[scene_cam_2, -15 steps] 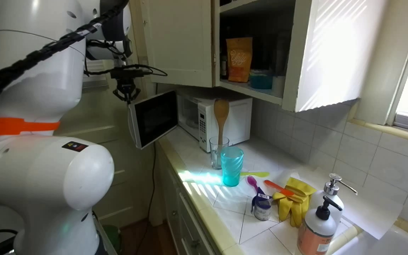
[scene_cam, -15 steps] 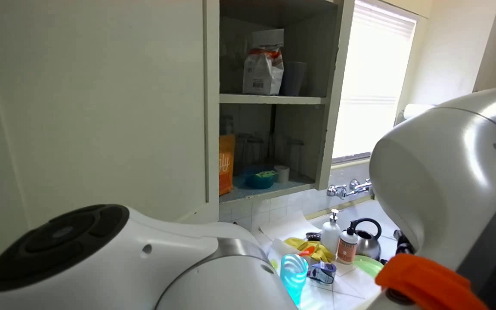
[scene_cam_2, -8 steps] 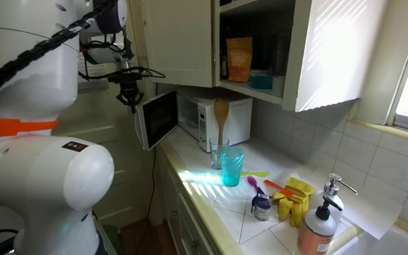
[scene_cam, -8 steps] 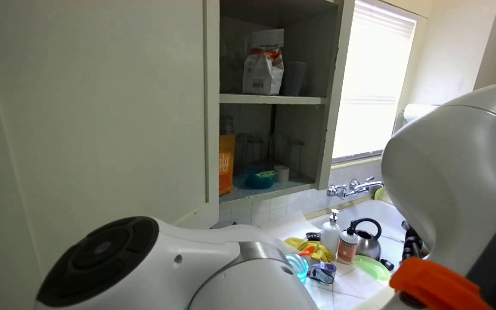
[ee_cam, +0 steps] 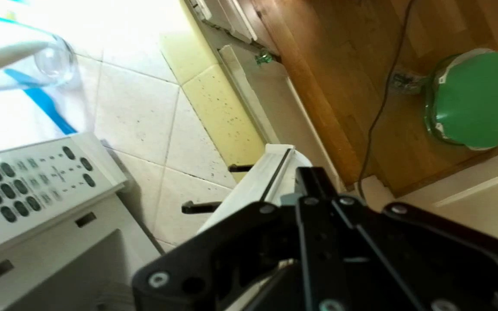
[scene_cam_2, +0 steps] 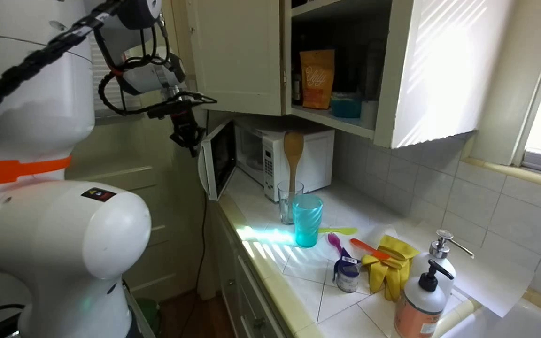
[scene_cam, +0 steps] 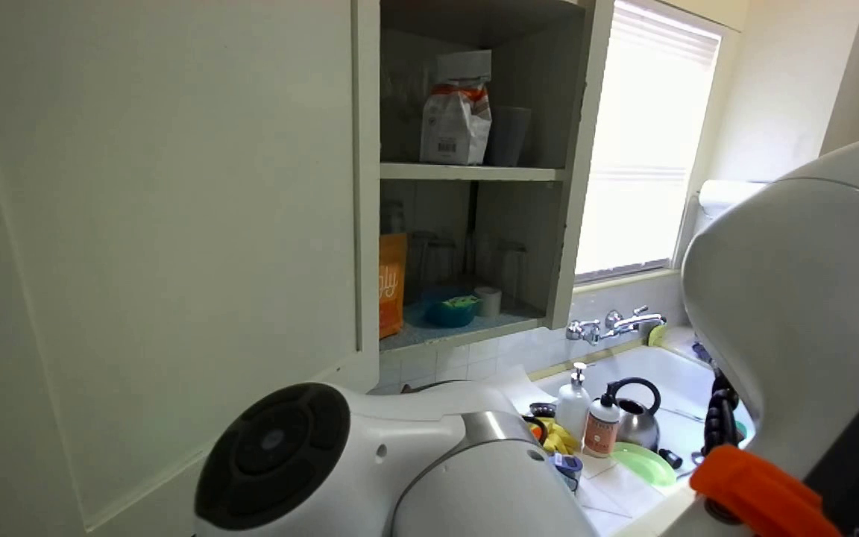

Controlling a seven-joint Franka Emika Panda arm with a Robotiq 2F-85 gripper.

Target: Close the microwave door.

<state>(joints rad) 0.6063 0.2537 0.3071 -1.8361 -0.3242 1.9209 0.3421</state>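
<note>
The white microwave (scene_cam_2: 315,159) stands on the counter under the cabinet; it also shows in the wrist view (ee_cam: 97,242). Its door (scene_cam_2: 208,166) is partly open, swung out past the counter edge, and shows edge-on in the wrist view (ee_cam: 249,190), with two dark latch hooks on its inner side. My gripper (scene_cam_2: 193,153) is tilted at the outer side of the door, near its upper free corner. In the wrist view the gripper (ee_cam: 311,169) has its fingers together with nothing between them, against or very close to the door's outer face. Microwave and door are hidden in an exterior view.
A clear glass (scene_cam_2: 284,206) with a wooden spoon (scene_cam_2: 293,148) and a turquoise cup (scene_cam_2: 307,220) stand before the microwave. A cabinet door (scene_cam_2: 237,56) hangs open above. Yellow gloves (scene_cam_2: 388,267) and soap bottles (scene_cam_2: 418,305) lie farther along. A green bin (ee_cam: 476,99) stands on the floor.
The microwave door has swung inward toward the microwave. My gripper has moved along with it, to the right and lower in an exterior view, and has tilted.
</note>
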